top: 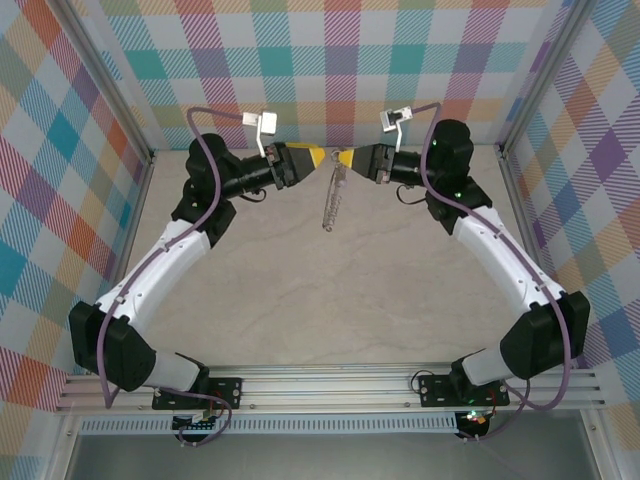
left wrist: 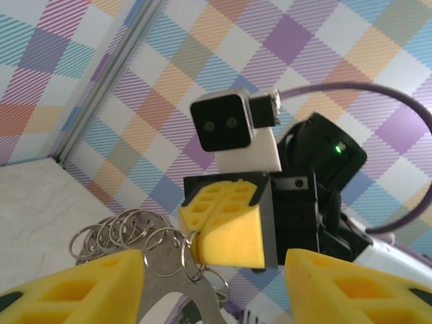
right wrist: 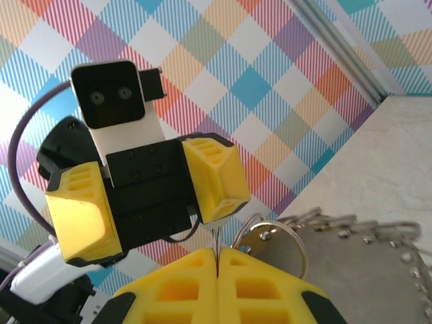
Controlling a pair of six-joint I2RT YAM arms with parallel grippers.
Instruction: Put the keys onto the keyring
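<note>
The keyring [top: 332,200] is silver-grey metal edged with small loops. It hangs above the table at the back centre. My right gripper [top: 347,160] is shut on one thin loop at its top, pinched between the yellow fingertips [right wrist: 217,260]. The metal body of the keyring [right wrist: 368,270] spreads to the right of them. My left gripper [top: 312,160] faces the right gripper tip to tip and is open. In the left wrist view, the keyring's loops [left wrist: 135,236] sit just inside my left finger [left wrist: 74,287], with a wide gap to the other finger [left wrist: 351,287]. The lilac-headed key is out of view.
The beige tabletop [top: 320,300] lies below both arms. Checked walls close in the back and sides, with metal corner posts [top: 150,165] at the left and right. An aluminium rail [top: 320,385] runs along the near edge between the arm bases.
</note>
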